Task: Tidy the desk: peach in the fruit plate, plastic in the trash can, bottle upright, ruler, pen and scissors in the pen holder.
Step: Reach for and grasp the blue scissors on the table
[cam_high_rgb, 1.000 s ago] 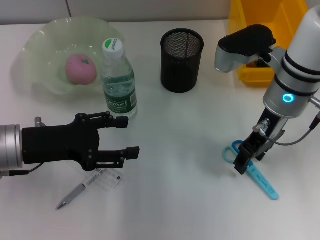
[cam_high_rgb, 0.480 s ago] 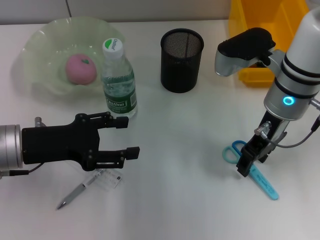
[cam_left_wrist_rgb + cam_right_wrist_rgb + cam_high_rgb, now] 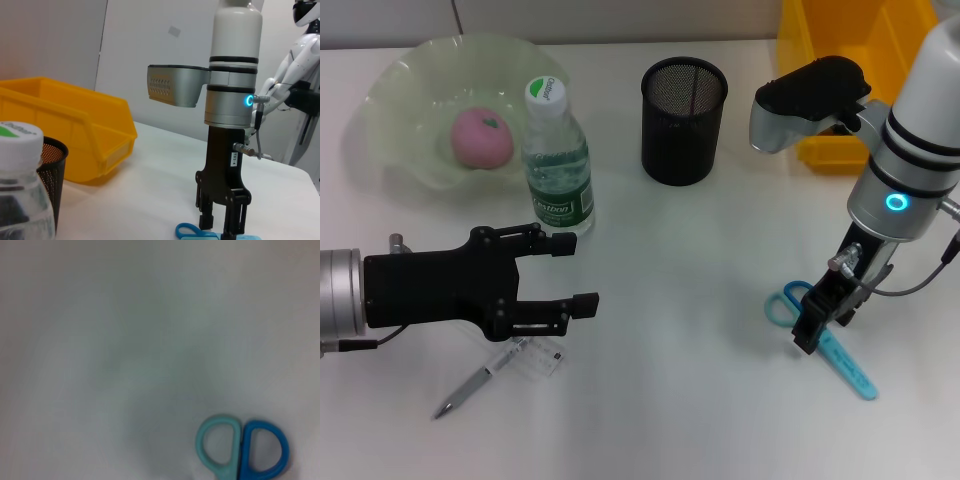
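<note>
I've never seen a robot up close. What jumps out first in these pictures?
The right gripper stands nearly straight down over blue scissors lying flat on the white desk, a blue ring glowing on its arm. On the robot's left, the black left gripper hangs open above a pen, near an upright bottle. Behind sit a pink peach in a green plate and a black mesh pen holder.

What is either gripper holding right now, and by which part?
Left gripper is open and empty above the pen. Right gripper is down at the scissors, near the handles; no grasp can be confirmed.
</note>
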Controlling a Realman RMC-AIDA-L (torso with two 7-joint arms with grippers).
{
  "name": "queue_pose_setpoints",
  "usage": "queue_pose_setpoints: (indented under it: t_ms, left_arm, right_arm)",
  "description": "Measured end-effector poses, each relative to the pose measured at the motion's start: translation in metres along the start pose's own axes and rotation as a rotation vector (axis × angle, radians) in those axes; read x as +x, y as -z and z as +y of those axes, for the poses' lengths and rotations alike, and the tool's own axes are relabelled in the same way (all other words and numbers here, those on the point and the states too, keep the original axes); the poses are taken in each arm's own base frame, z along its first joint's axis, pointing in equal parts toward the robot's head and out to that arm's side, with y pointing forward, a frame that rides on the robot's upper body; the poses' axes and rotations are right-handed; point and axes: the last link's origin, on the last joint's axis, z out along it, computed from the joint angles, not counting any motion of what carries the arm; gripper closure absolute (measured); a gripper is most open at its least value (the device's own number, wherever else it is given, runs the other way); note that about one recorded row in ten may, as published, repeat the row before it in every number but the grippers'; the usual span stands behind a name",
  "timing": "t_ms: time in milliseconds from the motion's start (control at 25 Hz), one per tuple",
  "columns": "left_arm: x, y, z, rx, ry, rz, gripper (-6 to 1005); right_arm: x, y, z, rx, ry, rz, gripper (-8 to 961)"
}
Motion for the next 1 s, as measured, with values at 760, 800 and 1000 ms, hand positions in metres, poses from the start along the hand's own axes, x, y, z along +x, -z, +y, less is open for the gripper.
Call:
queue_pose_setpoints:
  t_ms: [760,800,1000]
  left_arm:
    - [0.0011,-0.0009,-0.0020,0.006,-0.004,-0.002,204]
    - [0.0011,-0.0009,-0.0020,0.007,-0.004,-0.002,204]
    - [0.0015,-0.0011,-0.0026,0.008,-0.005,-0.003,205]
  right_arm:
    - [-0.0003,-0.0008,-0.0008,0.003,-0.002,-0.003,337]
    - [-0.0003,-0.0007,-0.0007,0.003,0.000,-0.002,337]
    - [-0.0003,-0.0012,0.0009,0.011,0.014,0.008,410]
